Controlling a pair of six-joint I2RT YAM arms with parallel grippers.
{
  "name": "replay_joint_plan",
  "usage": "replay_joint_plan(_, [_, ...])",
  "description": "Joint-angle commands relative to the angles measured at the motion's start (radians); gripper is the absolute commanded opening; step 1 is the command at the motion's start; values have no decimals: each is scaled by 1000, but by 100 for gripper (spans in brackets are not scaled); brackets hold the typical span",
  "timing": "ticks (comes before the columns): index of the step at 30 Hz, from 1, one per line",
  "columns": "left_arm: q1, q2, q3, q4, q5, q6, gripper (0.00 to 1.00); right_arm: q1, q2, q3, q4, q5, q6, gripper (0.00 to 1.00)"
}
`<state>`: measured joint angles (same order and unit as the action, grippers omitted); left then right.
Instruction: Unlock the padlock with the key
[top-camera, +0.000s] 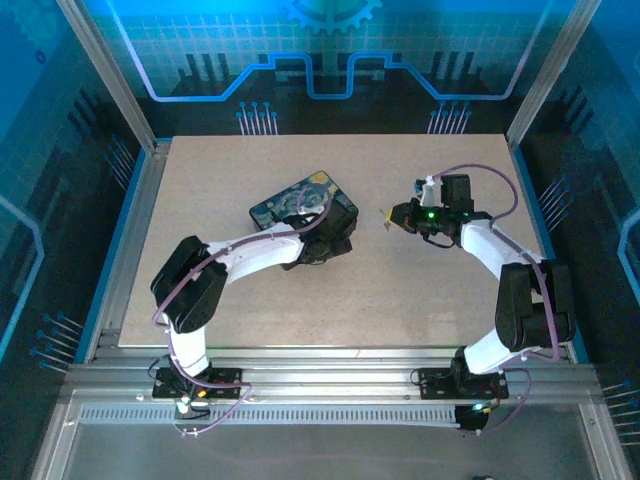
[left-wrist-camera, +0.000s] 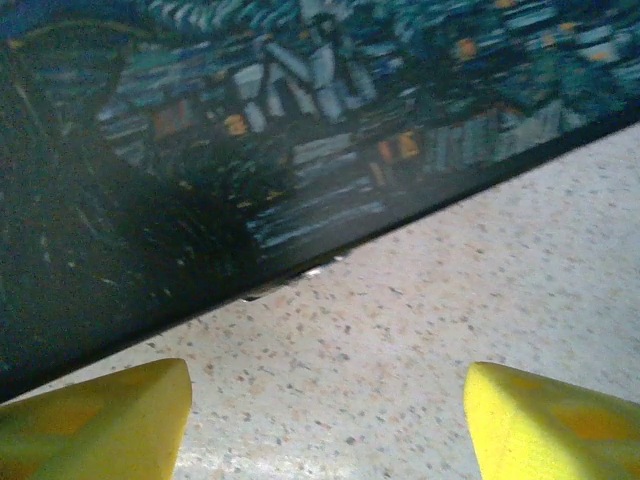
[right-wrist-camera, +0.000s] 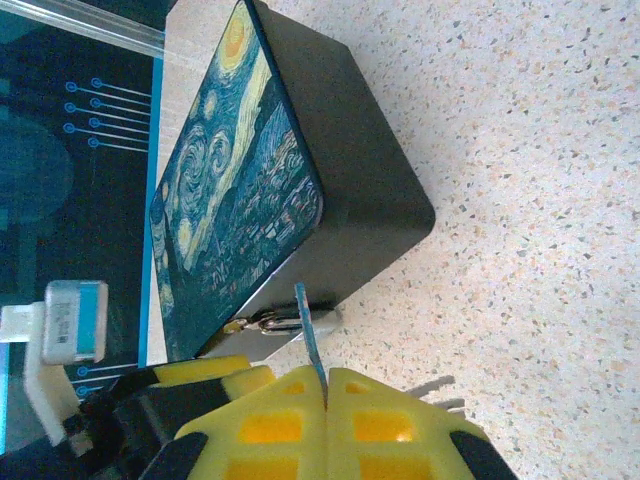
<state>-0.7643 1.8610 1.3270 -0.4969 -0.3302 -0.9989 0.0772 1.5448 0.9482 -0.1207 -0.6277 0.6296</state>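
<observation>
- My left fingers (left-wrist-camera: 100, 425) are spread wide, with only bare speckled bench (left-wrist-camera: 400, 340) between them.
- Just beyond their tips runs the dark painted box (left-wrist-camera: 200, 150), its lower edge slanting across. A small silvery glint sits under that edge, too blurred for me to name.
- My right fingers (right-wrist-camera: 360, 405) are pressed together, pinching the key (right-wrist-camera: 310, 335). It is a thin blade sticking straight out from between the tips, and I see it edge-on.
- Well beyond the key's tip sits the padlock (right-wrist-camera: 292, 322), silvery, at the clasp on the box's front side. Key and lock do not touch.
- Past the padlock the box stretches away from the right fingers, its swirly blue-and-yellow lid turned to their left.
- From above, the left fingers are up against the box's near side. The right fingers hang apart from it on the other side, with a yellowish sliver at their tips.
</observation>
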Motion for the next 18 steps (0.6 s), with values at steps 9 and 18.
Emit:
replay_joint_plan(9, [18,32,-4,-100,-165,-34,72,-6,8,11,-42,-27,-42,0])
replay_joint_plan(18, [137,-69,-132,28,-111,99,73,32,-5,24,-73,-12,-67,0])
